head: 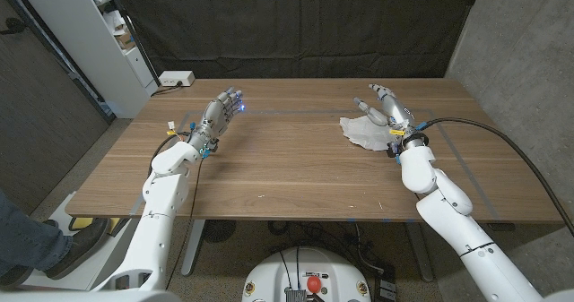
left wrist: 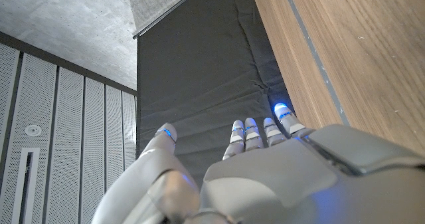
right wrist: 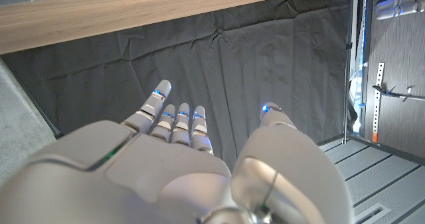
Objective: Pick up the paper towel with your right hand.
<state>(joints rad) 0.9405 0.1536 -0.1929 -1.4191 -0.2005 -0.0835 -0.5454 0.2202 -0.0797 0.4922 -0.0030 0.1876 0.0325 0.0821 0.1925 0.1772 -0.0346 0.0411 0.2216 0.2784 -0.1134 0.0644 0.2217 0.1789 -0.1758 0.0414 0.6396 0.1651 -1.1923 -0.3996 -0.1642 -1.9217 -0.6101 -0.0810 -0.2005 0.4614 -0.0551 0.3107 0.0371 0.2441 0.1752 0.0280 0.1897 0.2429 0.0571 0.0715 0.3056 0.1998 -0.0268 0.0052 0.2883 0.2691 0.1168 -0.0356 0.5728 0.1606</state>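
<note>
On the table (head: pixel 296 172) at two o'clock, crumpled white paper towel (head: pixel 363 131), right hand (head: pixel 387 110) just beside it at its three o'clock, fingers spread, holding nothing, left hand (head: pixel 221 112) well apart at ten o'clock, fingers straight, empty.

Honestly, no writing, labels, brand names, numbers or signs can be read anywhere in these frames.
</note>
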